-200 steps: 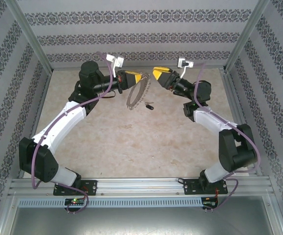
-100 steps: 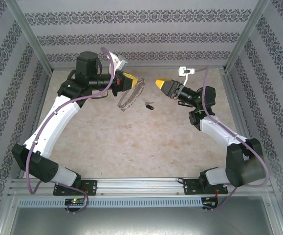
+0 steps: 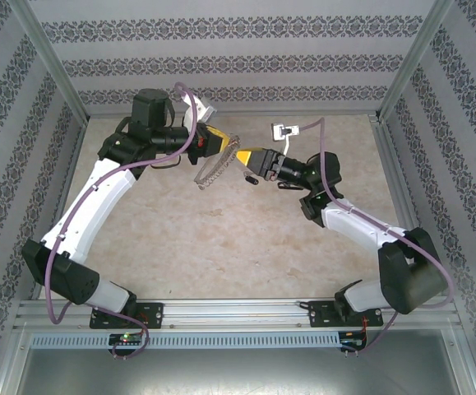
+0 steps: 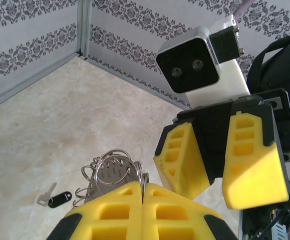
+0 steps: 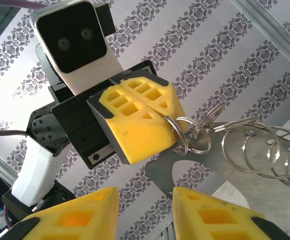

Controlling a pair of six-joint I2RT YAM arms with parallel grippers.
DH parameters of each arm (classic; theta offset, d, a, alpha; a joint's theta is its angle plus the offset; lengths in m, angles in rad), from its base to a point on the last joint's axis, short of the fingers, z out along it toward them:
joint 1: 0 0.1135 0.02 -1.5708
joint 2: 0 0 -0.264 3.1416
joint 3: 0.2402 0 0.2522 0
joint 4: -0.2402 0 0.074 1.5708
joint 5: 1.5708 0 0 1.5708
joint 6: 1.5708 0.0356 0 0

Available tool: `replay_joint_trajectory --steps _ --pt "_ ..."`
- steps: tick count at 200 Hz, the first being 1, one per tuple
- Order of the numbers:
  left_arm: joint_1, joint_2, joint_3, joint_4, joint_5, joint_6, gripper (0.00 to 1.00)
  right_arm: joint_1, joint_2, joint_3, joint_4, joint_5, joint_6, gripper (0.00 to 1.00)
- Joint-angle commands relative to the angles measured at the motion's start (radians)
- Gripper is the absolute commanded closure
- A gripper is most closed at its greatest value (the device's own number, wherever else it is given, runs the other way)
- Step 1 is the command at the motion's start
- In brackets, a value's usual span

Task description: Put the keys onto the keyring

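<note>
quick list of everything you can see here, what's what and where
keyring: one, silvery, bunch of loops pinched in the left gripper, lifted off the table
keys: one small piece, silver with a black tag, lying loose on the table
table: one, beige marbled, under both arms
walls: white with dark patterned stripes, around the table
left gripper: one, yellow fingers, shut on the keyring
right gripper: one, yellow fingers, open, facing the left gripper close to the keyring
</note>
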Motion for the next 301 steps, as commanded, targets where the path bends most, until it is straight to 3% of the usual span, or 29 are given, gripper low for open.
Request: replay_joint_trajectory --steps 1,101,175,254,301 --pt "-0.019 0.002 0.034 0.02 0.0 0.013 1.0 0.013 0.025 0.03 0.051 0.034 -0.013 0.66" --pt "-0.04 -0.014 -0.005 0.055 0.007 -0.01 1.0 0.014 0.057 0.089 0.056 0.065 -0.027 0.62" --pt "-0.042 -0.008 -0.018 0.064 -0.001 -0.009 1.0 0.013 0.042 0.087 0.058 0.059 -0.037 0.75" --pt "-0.041 -0.005 -0.024 0.061 -0.002 -0.003 1.0 -0.008 0.001 0.054 0.049 0.073 -0.051 0.64" --pt "-0.041 -0.004 -0.029 0.064 -0.012 -0.003 1.0 -0.012 -0.016 0.044 0.043 0.069 -0.059 0.84"
